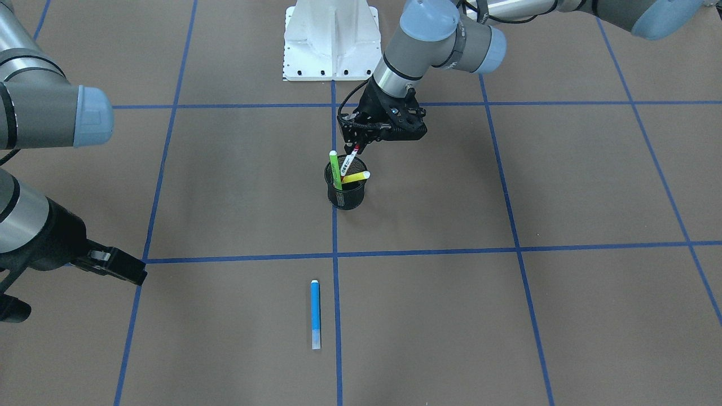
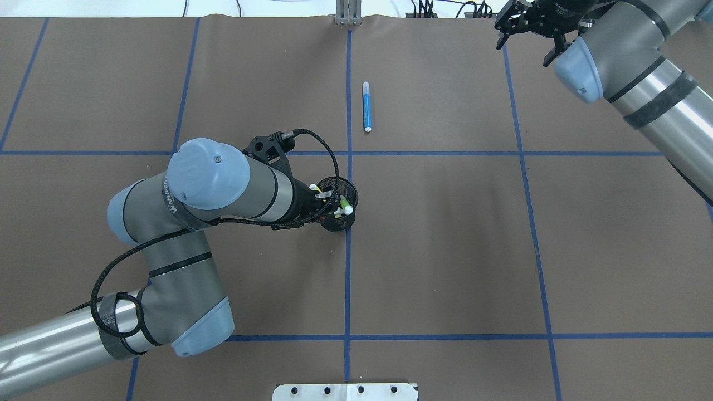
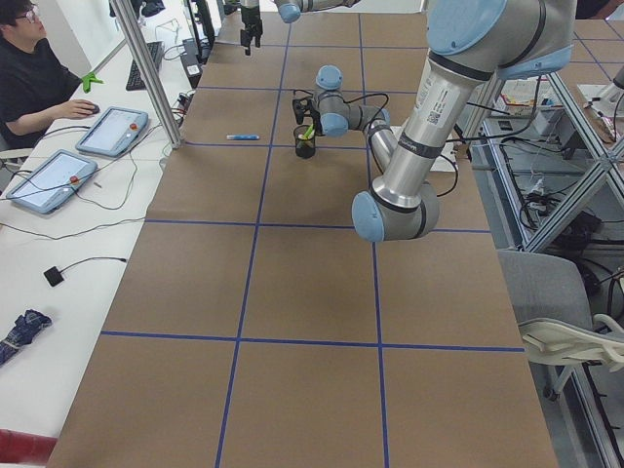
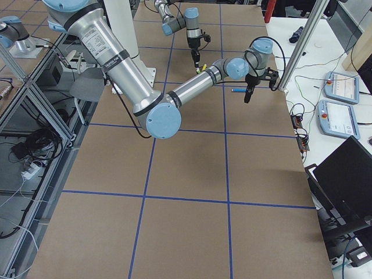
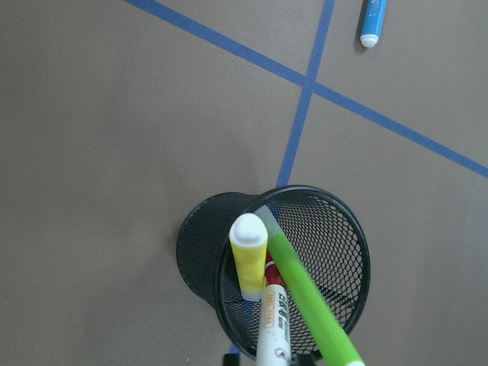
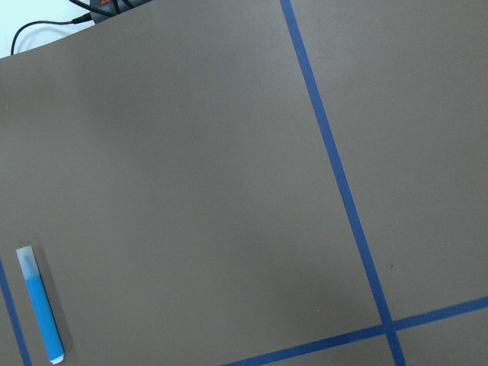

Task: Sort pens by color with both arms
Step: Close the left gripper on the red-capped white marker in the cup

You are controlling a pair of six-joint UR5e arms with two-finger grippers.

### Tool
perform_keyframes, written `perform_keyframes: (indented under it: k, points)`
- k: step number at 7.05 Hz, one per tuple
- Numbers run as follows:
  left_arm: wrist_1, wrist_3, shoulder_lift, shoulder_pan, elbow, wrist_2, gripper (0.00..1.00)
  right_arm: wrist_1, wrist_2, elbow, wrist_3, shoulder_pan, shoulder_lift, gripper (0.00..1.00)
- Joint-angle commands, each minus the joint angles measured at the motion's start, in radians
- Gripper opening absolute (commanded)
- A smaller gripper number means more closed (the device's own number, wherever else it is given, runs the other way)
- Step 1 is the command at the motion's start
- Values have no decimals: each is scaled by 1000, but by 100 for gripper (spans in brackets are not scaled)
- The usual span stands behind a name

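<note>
Left gripper [image 1: 356, 148] is closing around the upper end of the white pen [image 5: 273, 324], right over the black mesh cup [image 1: 345, 197] at the centre of the front-facing view. That pen leans with its lower end inside the cup. On my overhead feed the right gripper [image 2: 523, 42] sits in the upper right corner, fingers spread with nothing between them.

The left arm [image 2: 223, 184] fills the lower left of that feed, bent at the elbow and reaching toward the middle. The right arm [image 2: 640, 72] comes in from the right edge, high up. The table [image 1: 564, 180] is covered in brown sheet crossed by blue tape lines [image 1: 507, 251], and the white base [image 1: 330, 39] shows at the top centre of the front-facing view.

The cup stands upright against a tape line. In it I see the green pen [image 1: 335, 169] leaning on the left side and the yellow pen [image 1: 355, 177] tilted right across the rim. The blue pen [image 1: 315, 313] lies flat at lower centre, just left of a tape line, well apart from the cup.
</note>
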Motion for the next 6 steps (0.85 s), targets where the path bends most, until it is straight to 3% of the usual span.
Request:
perform_keyframes:
  k: [1,2,4,6]
  points:
    - [6,1,2,0,-7,-3,7,0,4,10,0,3,0,100]
    - [7,1,2,-1,-26,-4,0,-2,5,24,1,5,-3,100]
    - [12,1,9,-7,-85,-4,0,-2,5,33,1,5,-9,100]
    - [193,14,12,-27,-225,-6,0,-3,7,47,1,6,-12,100]
